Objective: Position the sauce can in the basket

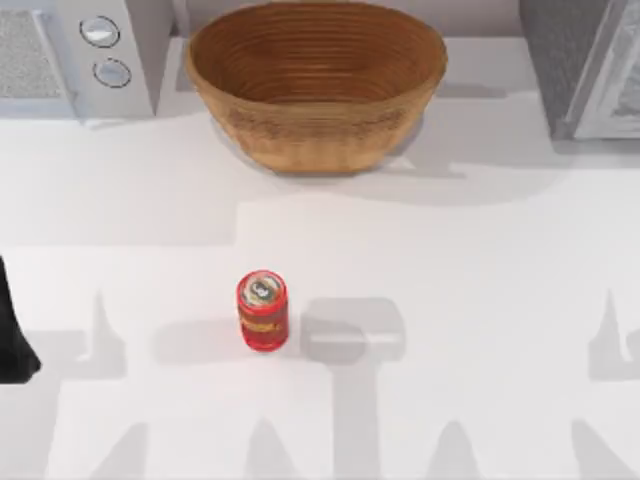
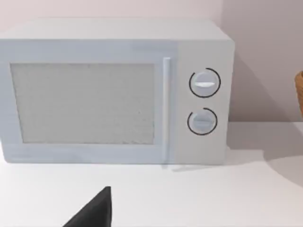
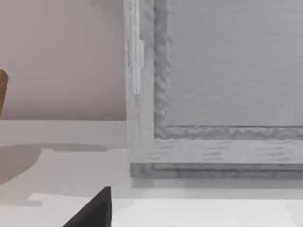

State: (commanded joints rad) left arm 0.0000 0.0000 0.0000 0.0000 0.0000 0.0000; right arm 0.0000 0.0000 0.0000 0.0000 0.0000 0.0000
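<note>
A small red can [image 1: 263, 311] with a yellow label band and silvery top is stood upright on the surface, well apart from the large brown woven basket [image 1: 316, 88] behind it.

light: bright, even | shadows: soft grey on surface [image 1: 480, 260], right of can [image 1: 263, 311], under basket [image 1: 316, 85] | glare: none | focus: slightly soft

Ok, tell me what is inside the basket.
The basket holds nothing that shows: the top view sees bare woven coils down its far wall and floor. Its near wall hides a strip of the floor. The sauce can stands on the table.
</note>
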